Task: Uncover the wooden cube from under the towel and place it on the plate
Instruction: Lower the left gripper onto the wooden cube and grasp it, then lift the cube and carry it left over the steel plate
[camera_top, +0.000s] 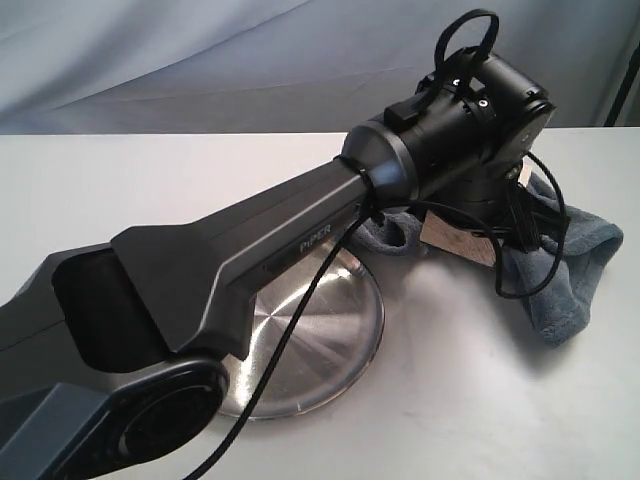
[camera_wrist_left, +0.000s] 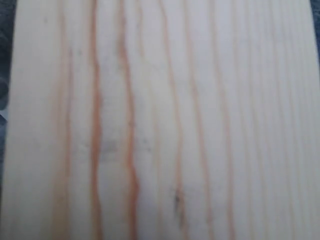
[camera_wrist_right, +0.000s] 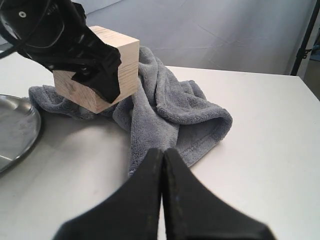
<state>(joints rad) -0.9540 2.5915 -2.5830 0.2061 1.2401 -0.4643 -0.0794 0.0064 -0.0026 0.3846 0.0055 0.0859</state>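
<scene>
The wooden cube is uncovered and tilted, its lower edge over the crumpled blue-grey towel. My left gripper is clamped on the cube, with one black finger across its near face. The cube's grain fills the left wrist view, hiding the fingers. In the exterior view the left arm reaches across to the cube, with the towel behind and beside it. The steel plate lies under the arm, left of the cube. My right gripper is shut and empty, short of the towel's hem.
The white table carries everything. The left arm's long grey link and its black cable hang over the plate. The plate's rim lies close to the towel's edge. A grey backdrop hangs behind the table.
</scene>
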